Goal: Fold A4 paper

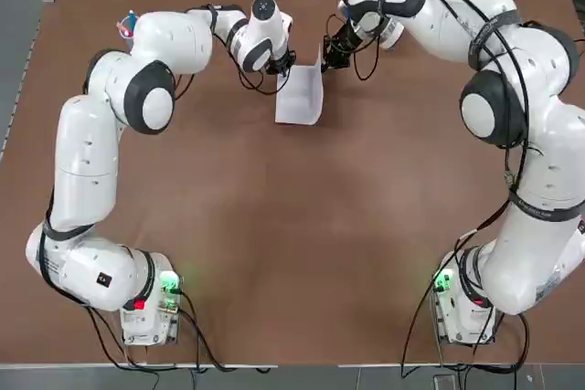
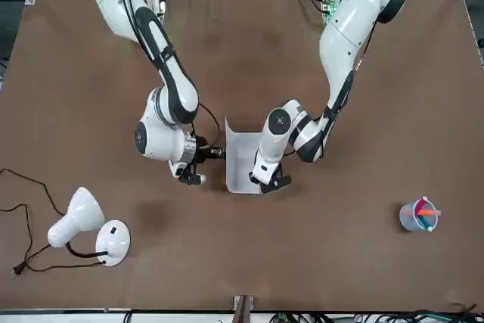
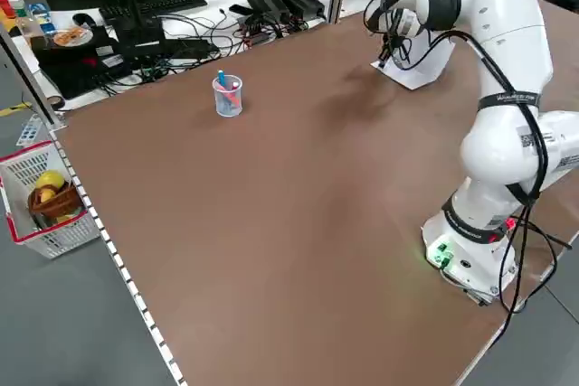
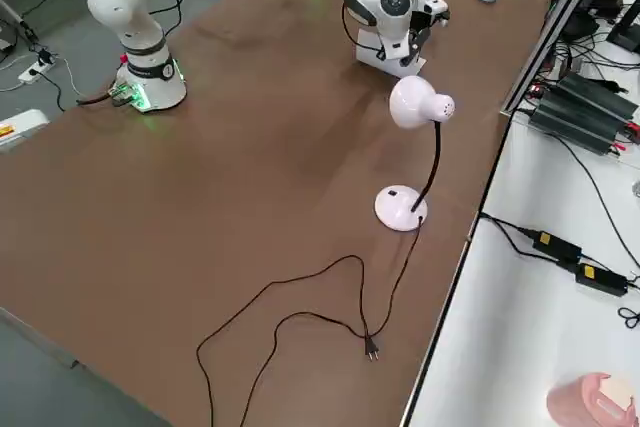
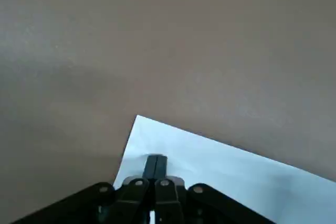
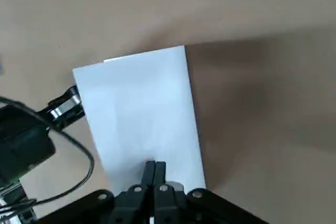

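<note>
- Judged to be mid-fold: seems to be lifting one side of the A4 paper (image 2: 242, 158) while steadying the other
- Find the sheet on the counter (image 2: 227, 262), between both arms, around mid-width and nearer the edge opposite the robot bases, with one corner peaking upward
- With the right pincer (image 2: 222, 153), appears to pinch the raised side, jaws closed, shadow cast beside it
- With the left pincer (image 2: 263, 188), jaws also closed, meets the sheet near a corner on the side towards the counter's far edge, apparently pressing down
- Reaches in from the counter's near corners, both arms bent, wrists angled inward, close together
- Next, probably calls for carrying the raised side over, lining up edges, then pressing a crease without dragging or buckling the thin sheet
</note>
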Robot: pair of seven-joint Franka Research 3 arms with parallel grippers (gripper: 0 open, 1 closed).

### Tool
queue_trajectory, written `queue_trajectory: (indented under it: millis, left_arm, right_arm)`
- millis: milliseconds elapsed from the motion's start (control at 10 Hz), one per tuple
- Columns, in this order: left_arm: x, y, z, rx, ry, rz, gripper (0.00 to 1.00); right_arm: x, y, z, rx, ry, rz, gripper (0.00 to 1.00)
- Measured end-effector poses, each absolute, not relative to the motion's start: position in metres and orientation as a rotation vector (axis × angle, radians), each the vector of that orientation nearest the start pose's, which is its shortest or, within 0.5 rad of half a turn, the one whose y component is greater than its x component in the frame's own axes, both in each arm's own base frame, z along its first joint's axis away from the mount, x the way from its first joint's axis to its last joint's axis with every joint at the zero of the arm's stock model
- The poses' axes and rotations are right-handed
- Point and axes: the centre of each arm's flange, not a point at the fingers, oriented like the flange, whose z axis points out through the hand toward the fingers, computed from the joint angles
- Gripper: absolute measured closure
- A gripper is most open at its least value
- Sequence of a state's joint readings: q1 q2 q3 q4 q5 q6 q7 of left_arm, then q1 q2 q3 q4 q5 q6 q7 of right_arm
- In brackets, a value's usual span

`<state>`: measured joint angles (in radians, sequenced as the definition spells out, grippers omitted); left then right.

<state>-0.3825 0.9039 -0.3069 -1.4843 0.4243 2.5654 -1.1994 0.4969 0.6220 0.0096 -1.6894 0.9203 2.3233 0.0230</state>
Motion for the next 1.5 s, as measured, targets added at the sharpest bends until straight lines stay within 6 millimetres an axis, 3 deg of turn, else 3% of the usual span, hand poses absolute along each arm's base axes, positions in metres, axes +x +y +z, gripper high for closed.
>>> queue_trajectory:
  millis: [500, 1100, 1500]
  left_arm:
    - [0.588, -0.436, 0.173, -3.251, -0.520, -0.282, 0.99]
    - [0.588, -0.436, 0.173, -3.251, -0.520, -0.282, 0.99]
    - [0.588, -0.436, 0.173, -3.252, -0.511, -0.284, 0.99]
  right_arm:
    - [0.584, 0.368, 0.236, -2.459, 0.216, 0.196, 0.98]
    - [0.578, 0.383, 0.209, -2.479, 0.240, 0.163, 0.98]
    - [0.576, 0.387, 0.201, -2.488, 0.244, 0.144, 0.98]
